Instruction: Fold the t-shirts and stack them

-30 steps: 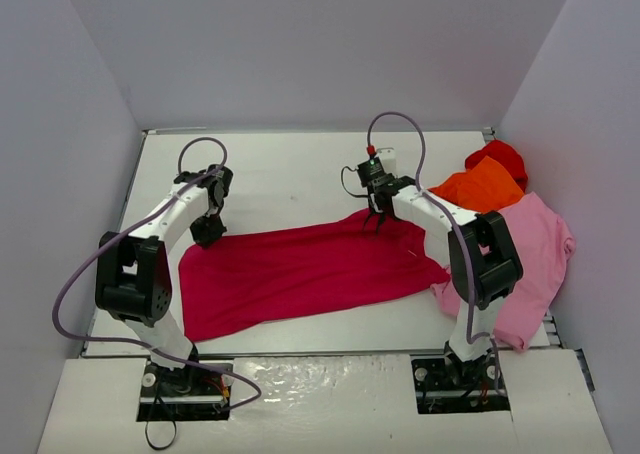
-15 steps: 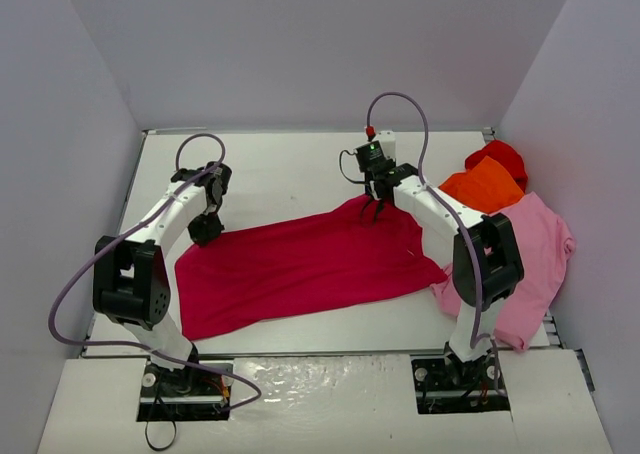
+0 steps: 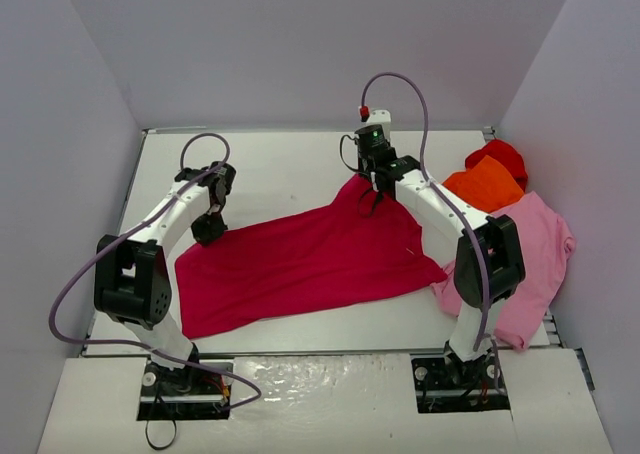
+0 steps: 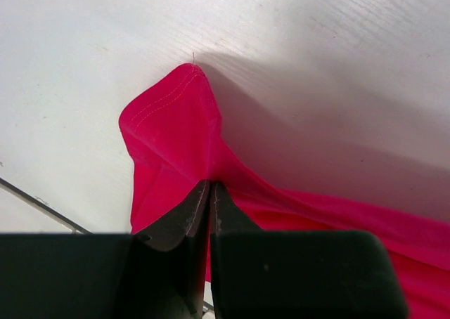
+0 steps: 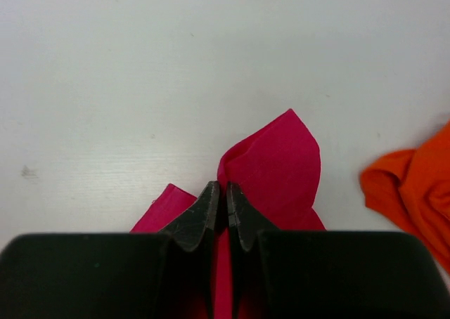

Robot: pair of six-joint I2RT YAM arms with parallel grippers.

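Two pinched corners of crimson t-shirt (image 3: 310,264): left pincer (image 4: 210,186), right pincer (image 5: 226,187).

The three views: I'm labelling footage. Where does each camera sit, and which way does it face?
Top external: above and behind the arms, facing down at the table; both arms and bases show.
Left wrist: on that wrist, looking along the left fingers, shut on the crimson shirt corner.
Right wrist: likewise, along the right fingers, shut on its far edge; orange shirt at right.
Shared: all show the crimson shirt; top and right wrist share the orange one.
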